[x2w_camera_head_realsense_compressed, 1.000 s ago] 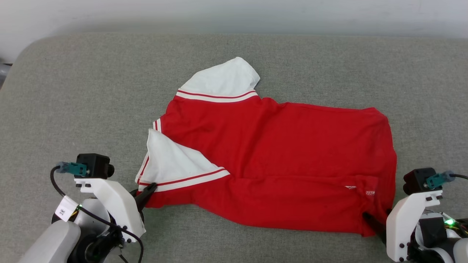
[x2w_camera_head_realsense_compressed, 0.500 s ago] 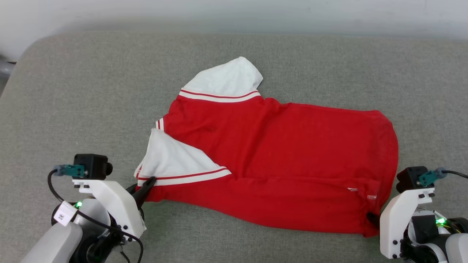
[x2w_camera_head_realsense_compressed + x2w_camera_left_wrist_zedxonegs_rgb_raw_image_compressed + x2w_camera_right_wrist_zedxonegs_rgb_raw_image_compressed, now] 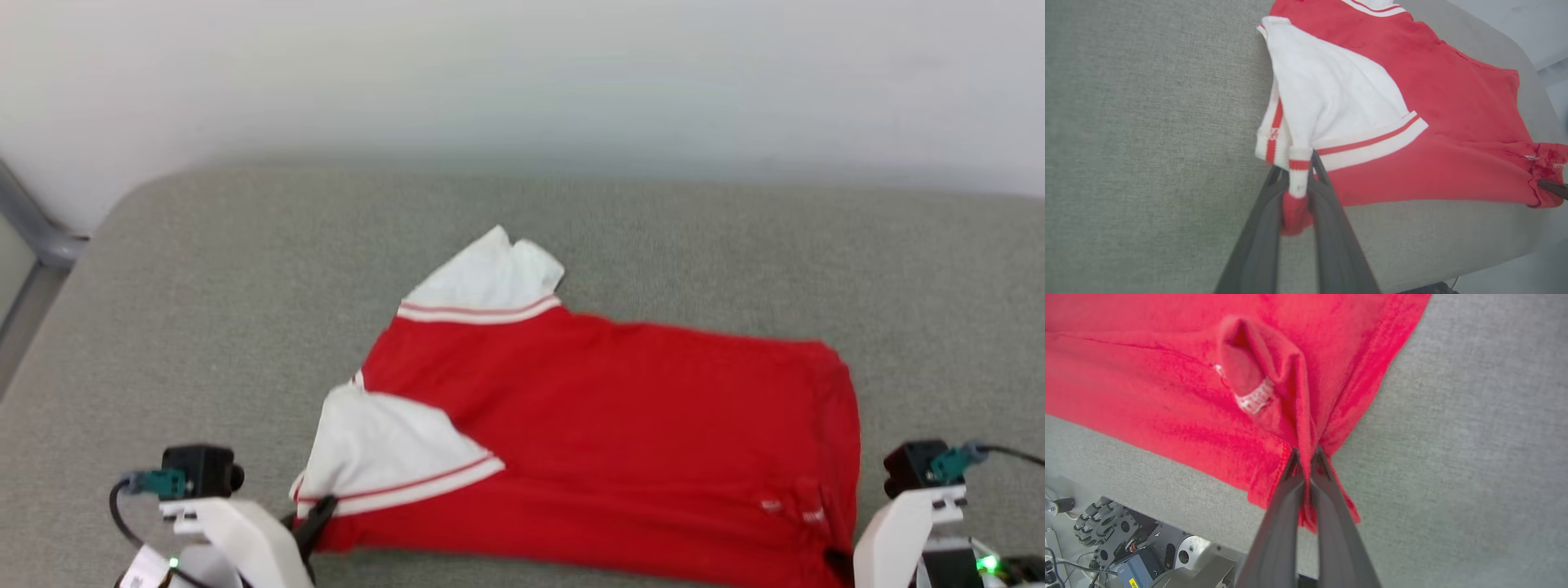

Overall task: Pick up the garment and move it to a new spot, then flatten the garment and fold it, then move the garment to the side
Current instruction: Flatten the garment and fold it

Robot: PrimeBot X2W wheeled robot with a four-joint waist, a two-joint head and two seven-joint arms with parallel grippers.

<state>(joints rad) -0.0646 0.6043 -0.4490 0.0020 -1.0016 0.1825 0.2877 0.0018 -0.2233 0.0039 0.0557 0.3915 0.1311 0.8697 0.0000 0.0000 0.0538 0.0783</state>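
1. Cloth comes first: the garment [image 3: 620,425] lies spread on the grey upholstered pad [image 3: 204,310] with its plain red side up. The sleeves are toward my left and the hem toward my right, and its near edge sits close to the pad's front edge.
2. My left hand [image 3: 1297,165] is clenched on the striped trim [image 3: 1372,143] at the corner of the near white sleeve [image 3: 1331,90]. A tuck of red cloth is bunched between the fingers.
3. My right hand [image 3: 1306,451] is clenched on the near hem corner. The fabric gathers into a raised ridge running away from the fingertips, just beside a small white stitched mark [image 3: 1251,401].
4. I judge this to be a light, thin, completely limp knit. It has no stiffness, so it should sag between my two holds and drape wherever it is unsupported.
5. It is not fragile. I doubt it will slide on this coarse weave; it is more likely to drag and wrinkle.
6. The best places to hold are the doubled edges, meaning the trim and the hem. They are thicker and less likely to slip out than a single layer, and both grips are already on them.
7. My worry is the left pinch, where the sleeve may stretch before it carries the body of the garment. The far sleeve [image 3: 490,278] is rumpled and could tuck under.
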